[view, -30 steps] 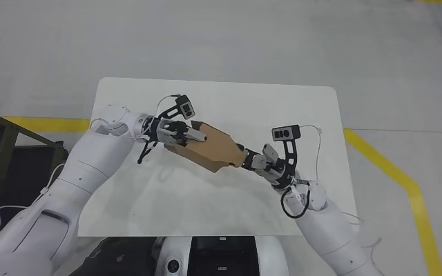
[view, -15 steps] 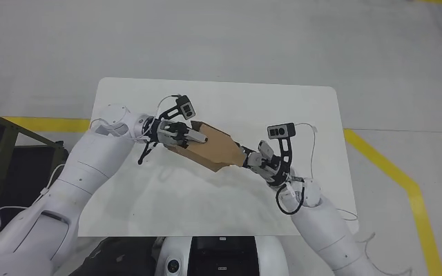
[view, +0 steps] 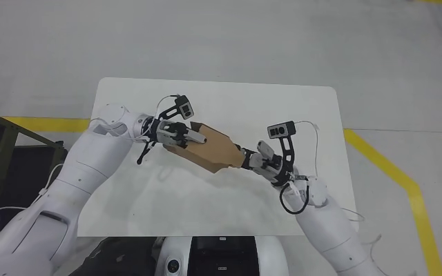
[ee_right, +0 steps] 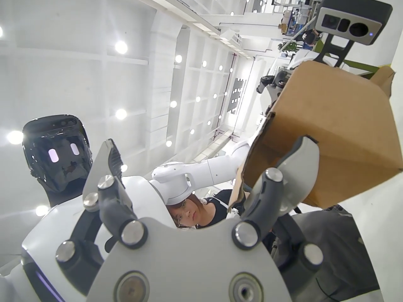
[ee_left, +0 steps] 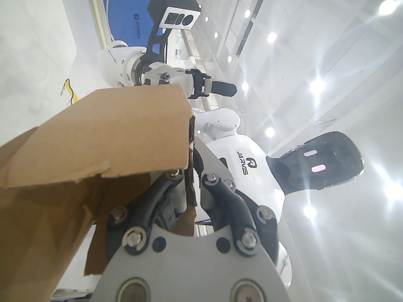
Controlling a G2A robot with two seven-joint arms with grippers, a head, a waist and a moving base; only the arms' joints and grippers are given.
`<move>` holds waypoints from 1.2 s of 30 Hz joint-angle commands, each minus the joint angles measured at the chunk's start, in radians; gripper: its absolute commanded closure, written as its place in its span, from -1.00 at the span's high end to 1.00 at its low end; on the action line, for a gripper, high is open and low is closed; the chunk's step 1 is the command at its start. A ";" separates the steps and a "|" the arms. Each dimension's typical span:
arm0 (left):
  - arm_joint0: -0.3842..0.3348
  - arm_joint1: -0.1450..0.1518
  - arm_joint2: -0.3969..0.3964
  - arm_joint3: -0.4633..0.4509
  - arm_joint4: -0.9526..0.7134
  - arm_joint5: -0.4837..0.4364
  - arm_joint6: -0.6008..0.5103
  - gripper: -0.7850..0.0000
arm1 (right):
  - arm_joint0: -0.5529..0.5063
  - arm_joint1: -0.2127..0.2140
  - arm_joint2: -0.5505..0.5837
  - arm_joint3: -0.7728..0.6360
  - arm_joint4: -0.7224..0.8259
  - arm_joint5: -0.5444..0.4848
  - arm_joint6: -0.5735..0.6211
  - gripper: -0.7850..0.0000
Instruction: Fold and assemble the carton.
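Note:
A brown cardboard carton (view: 214, 147) is held above the white table (view: 207, 200), stretched between both arms. My left gripper (view: 188, 135) is at its left end. In the left wrist view this gripper (ee_left: 190, 174) is shut on a thin flap edge of the carton (ee_left: 110, 136). My right gripper (view: 250, 159) is at the carton's right end. In the right wrist view it (ee_right: 204, 149) stands open, with one finger (ee_right: 299, 161) lying against the open end of the carton (ee_right: 333, 120) and the other finger (ee_right: 107, 158) far off it.
Bare table surface lies in front of and behind the carton. The table's right edge (view: 345, 159) runs close to the right arm. A dark rack (view: 14, 152) stands on the floor to the left, beside a yellow floor line (view: 394, 172).
My right gripper has shifted slightly left, closer in on the carton's end. The left gripper and the carton have stayed nearly still.

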 commanded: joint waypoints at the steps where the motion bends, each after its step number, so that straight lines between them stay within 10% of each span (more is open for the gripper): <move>1: 0.004 0.003 -0.004 -0.006 0.002 0.000 0.000 -1.00 | 0.005 0.003 0.011 -0.006 -0.024 0.034 -0.005 1.00; 20: 0.019 0.017 -0.018 -0.024 0.004 0.006 0.000 -1.00 | -0.079 0.028 0.115 -0.091 0.020 0.127 0.064 1.00; 36: 0.023 0.012 -0.027 -0.012 -0.017 -0.006 0.000 -1.00 | -0.127 0.012 0.038 -0.124 -0.030 -0.015 0.004 1.00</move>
